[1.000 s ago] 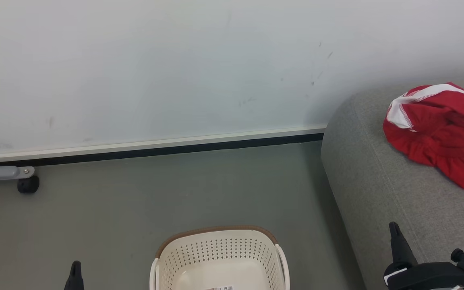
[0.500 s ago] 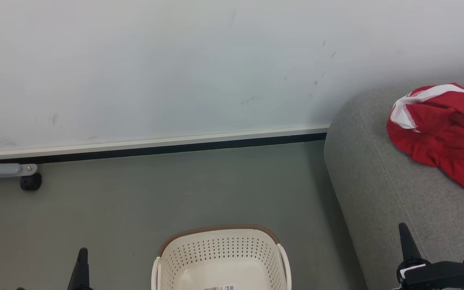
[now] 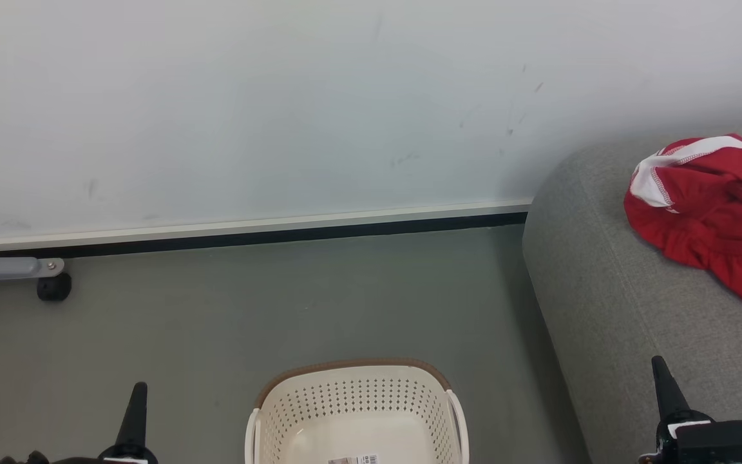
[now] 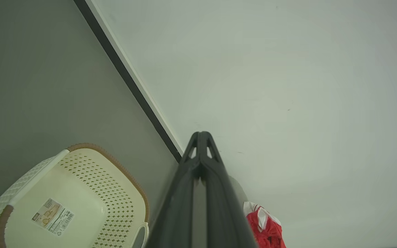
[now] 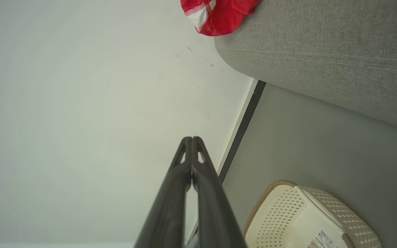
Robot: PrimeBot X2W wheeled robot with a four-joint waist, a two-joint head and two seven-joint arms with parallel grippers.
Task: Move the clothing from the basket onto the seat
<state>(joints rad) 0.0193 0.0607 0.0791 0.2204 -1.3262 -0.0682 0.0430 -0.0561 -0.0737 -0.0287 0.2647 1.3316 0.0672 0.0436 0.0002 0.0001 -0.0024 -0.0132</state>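
Note:
The red clothing [image 3: 712, 212] with white trim lies bunched on the grey seat [image 3: 609, 303] at the right; it also shows in the wrist views [image 4: 266, 229] [image 5: 219, 13]. The cream basket [image 3: 355, 393] stands on the floor at the bottom centre, with just a label on its bottom [image 4: 81, 193] [image 5: 288, 220]. My left gripper [image 3: 139, 394] is shut with nothing in it at the lower left, left of the basket. My right gripper [image 3: 661, 370] is shut with nothing in it, over the seat's front part.
A pale wall [image 3: 281, 116] with a white and black baseboard runs behind. A grey metal leg with a black caster [image 3: 53, 287] stands at the far left by the wall. The grey-green floor [image 3: 281, 303] lies between the wall and the basket.
The camera has shifted slightly, so the scene has slid a little right. The left gripper has risen higher in view; the right gripper has moved right. Clothing and basket lie as before.

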